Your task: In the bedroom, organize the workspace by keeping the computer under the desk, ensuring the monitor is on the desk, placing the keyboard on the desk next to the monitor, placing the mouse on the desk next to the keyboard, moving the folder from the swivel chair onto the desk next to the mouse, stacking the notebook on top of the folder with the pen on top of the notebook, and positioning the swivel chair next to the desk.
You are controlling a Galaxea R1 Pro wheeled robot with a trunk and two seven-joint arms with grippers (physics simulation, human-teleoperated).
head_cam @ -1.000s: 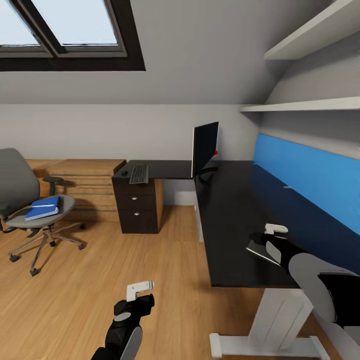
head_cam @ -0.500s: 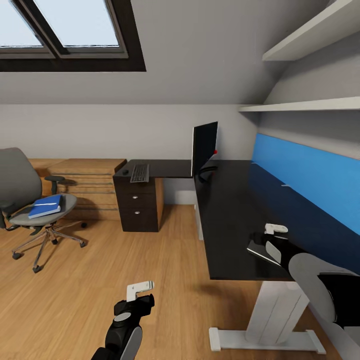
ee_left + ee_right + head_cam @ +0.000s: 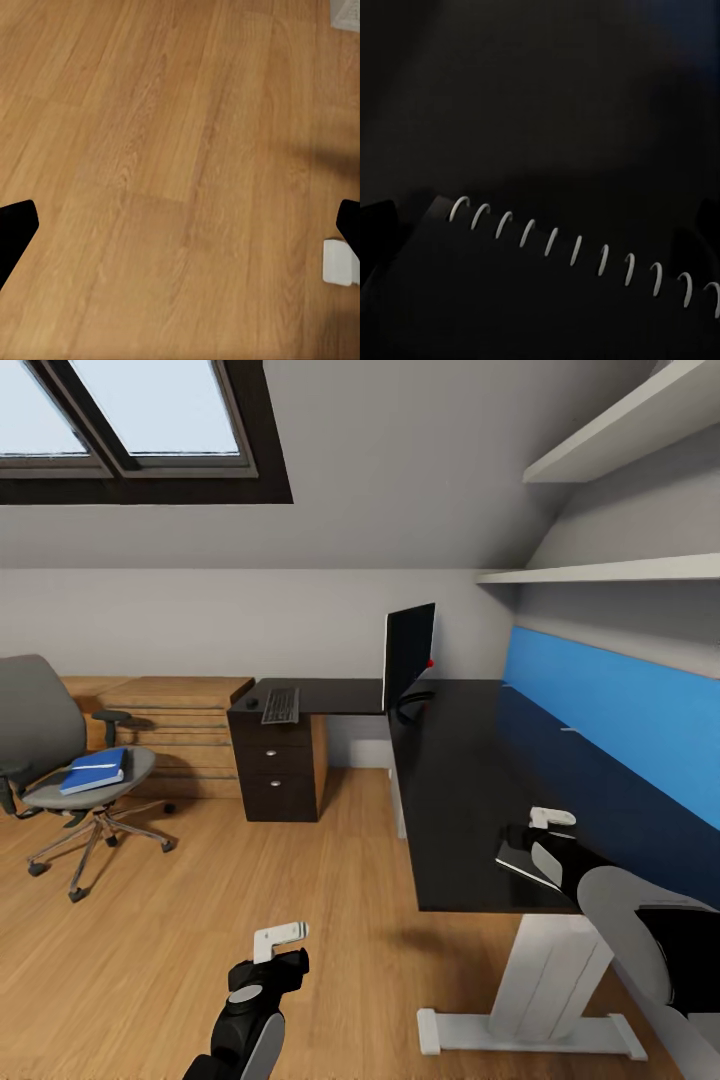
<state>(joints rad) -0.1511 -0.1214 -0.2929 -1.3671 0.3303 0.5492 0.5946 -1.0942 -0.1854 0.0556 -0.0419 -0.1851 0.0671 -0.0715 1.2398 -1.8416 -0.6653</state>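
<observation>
The right pincer hangs over the glossy black counter above a dark spiral-bound notebook; whether it grips, I cannot tell. The bright blue folder waits on the grey swivel chair, well apart. The left pincer is open and empty.

It was an attic room at home, fitted out as a study. A dark-framed skylight sat in the sloping grey ceiling above a warm wooden plank floor. A long glossy black surface carried a flat black monitor, with a grey upholstered swivel chair and white wall shelves nearby.
</observation>
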